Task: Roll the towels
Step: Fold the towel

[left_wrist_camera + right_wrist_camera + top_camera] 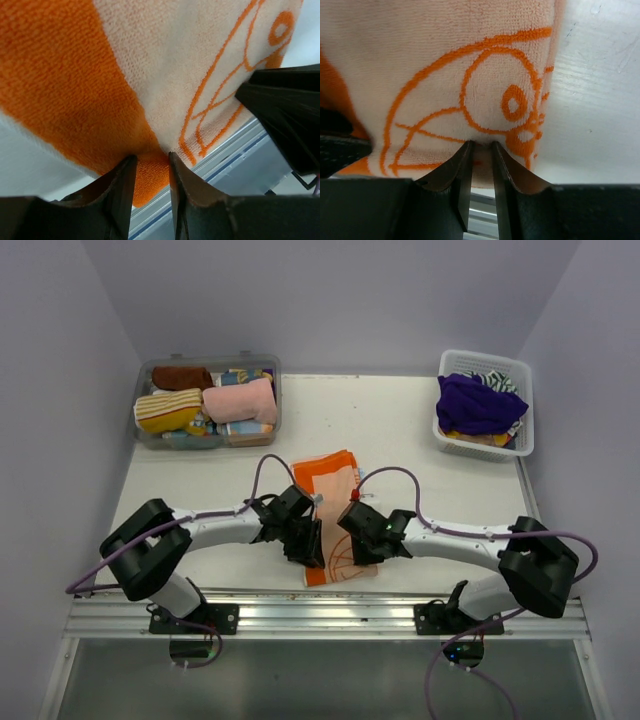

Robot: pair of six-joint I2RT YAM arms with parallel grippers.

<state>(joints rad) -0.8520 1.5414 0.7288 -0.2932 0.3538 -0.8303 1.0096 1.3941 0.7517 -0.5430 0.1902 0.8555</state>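
Left gripper (151, 159) and right gripper (481, 146) are each part open at the near edge of the orange-and-cream towel (335, 490), not yet rolled; rolled towels (240, 400) fill the bin (277, 380), while a purple towel (475, 400) waits in the basket (480, 448).

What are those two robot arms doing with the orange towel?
Both grippers are part open at the near edge of the orange-and-cream towel, spread on the table: the left gripper on the orange stripe, the right gripper by the cartoon print. This towel is not rolled yet. Rolled towels fill the clear bin at the back; loose ones wait in the white basket.
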